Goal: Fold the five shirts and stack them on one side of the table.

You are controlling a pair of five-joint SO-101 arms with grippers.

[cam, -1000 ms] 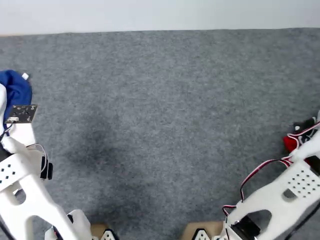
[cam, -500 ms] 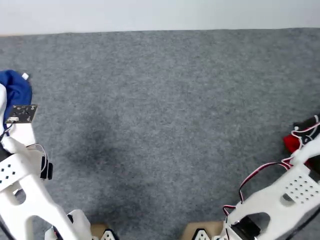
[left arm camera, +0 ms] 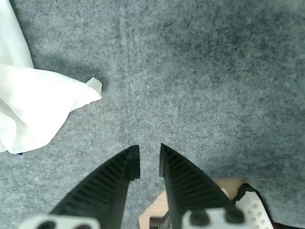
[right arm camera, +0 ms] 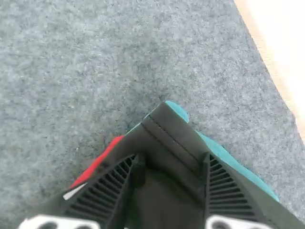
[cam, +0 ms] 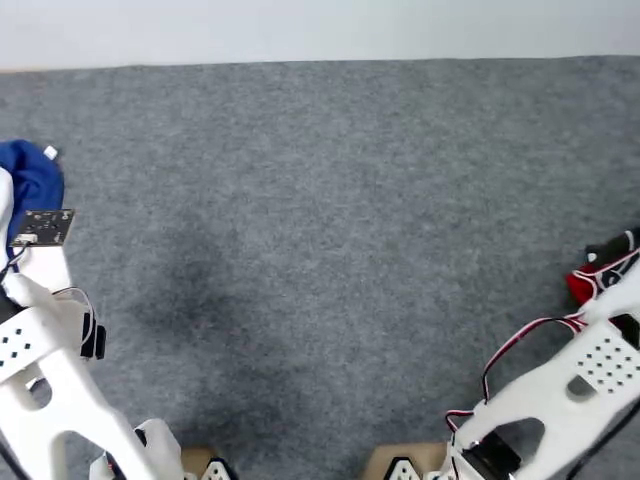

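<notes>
— Where do the left arm's jaws stand?

— The left gripper (left arm camera: 148, 151) hangs over the grey felt-like table mat (left arm camera: 214, 71). Its two black ridged jaws are drawn close, with only a narrow slit between the tips and nothing in it.

— Any shirts near them?

— A crumpled white cloth shirt (left arm camera: 38, 102) lies on the mat ahead of the tips and out past one jaw, well apart from both. Back under the jaws' roots there is a tan block (left arm camera: 155, 217). From above, a rumpled dark blue cloth shirt (cam: 30, 180) lies just beyond the white left arm (cam: 50, 390), at the mat's edge.

— And the right side?

— The right gripper (right arm camera: 172, 164) has its jaws about half open, astride a fold of a black cloth shirt (right arm camera: 167, 129). The black cloth fills the gap between them and juts past the tips in a point.

— What lies around that fold?

— A teal cloth shirt (right arm camera: 228, 156) peeks from under the black one, along the outside of one jaw and just ahead of the point. A red cloth shirt (right arm camera: 97, 162) shows outside the other jaw. Past the teal side the mat ends at a pale tan strip (right arm camera: 281, 43). From above, the white right arm (cam: 560, 400) stands at that edge of the mat, red and black cloth beside it.
</notes>
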